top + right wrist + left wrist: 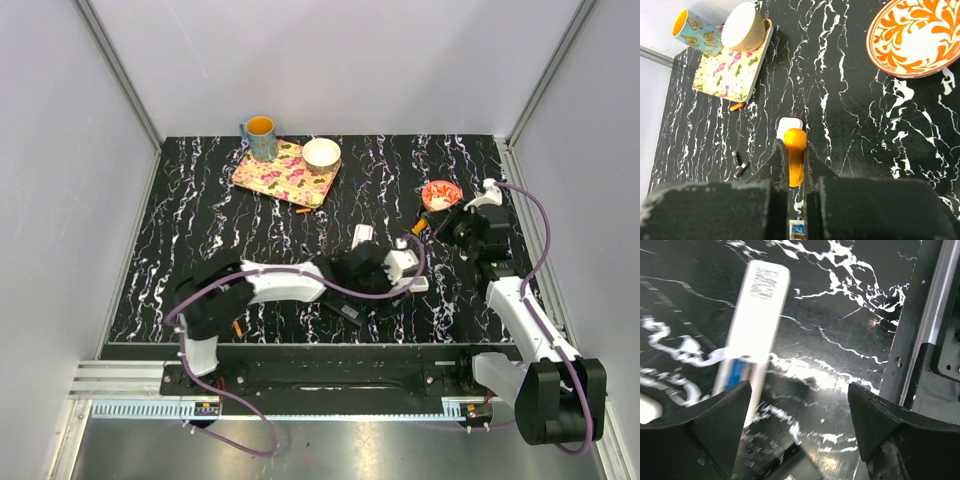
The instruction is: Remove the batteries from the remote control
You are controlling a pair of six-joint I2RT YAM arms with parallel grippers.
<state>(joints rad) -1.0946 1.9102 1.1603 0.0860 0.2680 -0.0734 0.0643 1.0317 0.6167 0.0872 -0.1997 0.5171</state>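
Observation:
In the left wrist view a white remote control point(757, 325) lies face down on the black marble table, its compartment uncovered with a blue battery point(738, 373) in it. My left gripper point(800, 390) hovers open beside it, the remote at the left finger point(715, 425) and nothing between the jaws. My right gripper point(793, 146) is shut on a glossy orange rounded piece point(796, 167) above the table. Loose on the table are an orange battery point(736, 106) and two dark cells point(739, 164). A white cover point(790, 127) lies beyond the orange piece.
A flowered tray point(270, 180) at the back carries a mug point(259, 136) and a white bowl point(321, 154). An orange-patterned dish point(441, 194) sits at the back right. A flat black bar point(345, 310) lies under the left arm. Metal rails point(935, 340) border the near edge.

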